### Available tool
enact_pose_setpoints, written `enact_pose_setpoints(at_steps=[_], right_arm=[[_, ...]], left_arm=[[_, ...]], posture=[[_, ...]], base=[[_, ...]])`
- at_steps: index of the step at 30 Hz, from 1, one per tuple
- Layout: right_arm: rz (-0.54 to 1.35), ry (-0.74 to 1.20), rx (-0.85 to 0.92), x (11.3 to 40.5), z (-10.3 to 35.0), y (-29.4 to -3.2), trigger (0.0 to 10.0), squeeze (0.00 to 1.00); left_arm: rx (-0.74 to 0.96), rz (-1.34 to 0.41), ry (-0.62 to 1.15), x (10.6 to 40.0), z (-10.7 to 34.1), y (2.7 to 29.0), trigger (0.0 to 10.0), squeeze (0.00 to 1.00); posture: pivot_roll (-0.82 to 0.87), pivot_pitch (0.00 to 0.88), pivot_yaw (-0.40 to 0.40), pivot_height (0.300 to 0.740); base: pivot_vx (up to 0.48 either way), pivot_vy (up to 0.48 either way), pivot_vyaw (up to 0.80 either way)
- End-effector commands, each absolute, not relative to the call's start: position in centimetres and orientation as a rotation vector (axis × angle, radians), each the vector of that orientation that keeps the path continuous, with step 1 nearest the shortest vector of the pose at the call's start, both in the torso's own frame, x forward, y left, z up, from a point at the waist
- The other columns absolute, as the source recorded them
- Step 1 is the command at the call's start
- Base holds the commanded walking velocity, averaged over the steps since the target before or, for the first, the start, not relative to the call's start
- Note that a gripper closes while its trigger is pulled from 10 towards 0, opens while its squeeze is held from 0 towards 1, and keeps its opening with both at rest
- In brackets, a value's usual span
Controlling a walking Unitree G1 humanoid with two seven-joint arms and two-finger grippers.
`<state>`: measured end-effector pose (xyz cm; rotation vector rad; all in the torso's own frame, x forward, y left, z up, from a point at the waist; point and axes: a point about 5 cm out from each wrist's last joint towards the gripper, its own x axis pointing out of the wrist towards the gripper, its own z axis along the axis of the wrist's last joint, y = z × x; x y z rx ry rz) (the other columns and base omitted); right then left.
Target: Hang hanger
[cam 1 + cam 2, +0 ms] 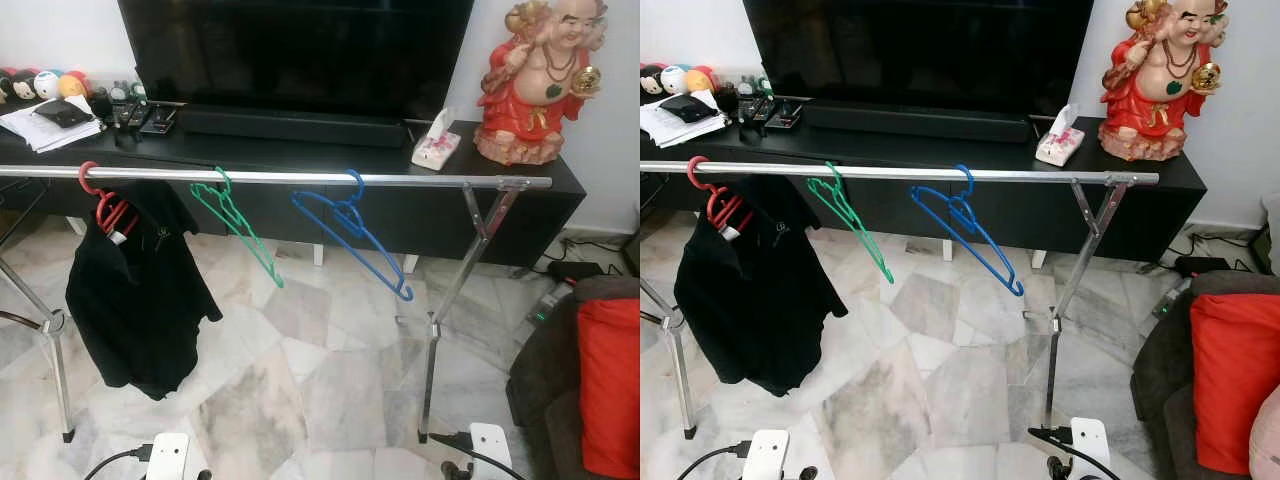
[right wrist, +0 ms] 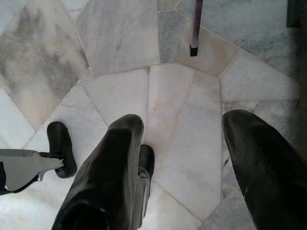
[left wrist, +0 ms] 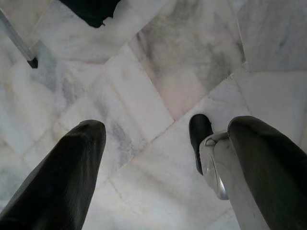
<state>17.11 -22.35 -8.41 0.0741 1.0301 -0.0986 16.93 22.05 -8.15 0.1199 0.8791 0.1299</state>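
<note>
- Blue hanger [image 1: 352, 232] and green hanger [image 1: 238, 222] are seen hooked on the steel rail [image 1: 420, 181], each slanting down to the right; a red hanger [image 1: 108, 208] carries a black garment [image 1: 135, 295].
- Left gripper [image 3: 163, 163] and right gripper [image 2: 184, 158] are held low over the marble floor [image 1: 330, 380], fingers spread wide, nothing gripped.
- The rail lies ahead and above; the blue hanger is judged nearer the right arm.
- No container noted.

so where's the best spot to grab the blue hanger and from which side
Probably the long lower bar of the blue hanger. It hangs by its hook from the rail and slopes down toward the robot's right, with open space around that bar. Coming from the front, fingers above and below the bar, looks easiest. Both the left gripper and right gripper are open, pointing at the floor.
</note>
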Motion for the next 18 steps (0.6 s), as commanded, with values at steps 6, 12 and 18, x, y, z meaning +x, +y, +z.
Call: enact_pose_setpoints(at_steps=[6, 12, 18], right_arm=[[-0.107, 1.037, 0.067, 16.79, -8.48, -22.63, 10.0, 0.0], [-0.108, 1.039, 0.072, 16.74, -8.52, -22.58, 10.0, 0.0], [-0.099, 1.053, 0.06, 16.59, -8.6, -22.57, 10.0, 0.0]], left_arm=[[0.113, 0.129, 0.942, 16.27, -8.64, 21.84, 10.0, 0.0], [0.1, 0.136, 0.946, 16.18, -8.69, 21.87, 10.0, 0.0], [0.093, 0.136, 0.95, 16.08, -8.73, 21.86, 10.0, 0.0]], posture=[[-0.04, 0.0, -0.027, 0.74], [-0.04, 0.0, -0.022, 0.74], [-0.04, 0.0, -0.02, 0.74]], base=[[0.0, 0.0, 0.0], [0.0, 0.0, 0.0], [0.0, 0.0, -0.11]])
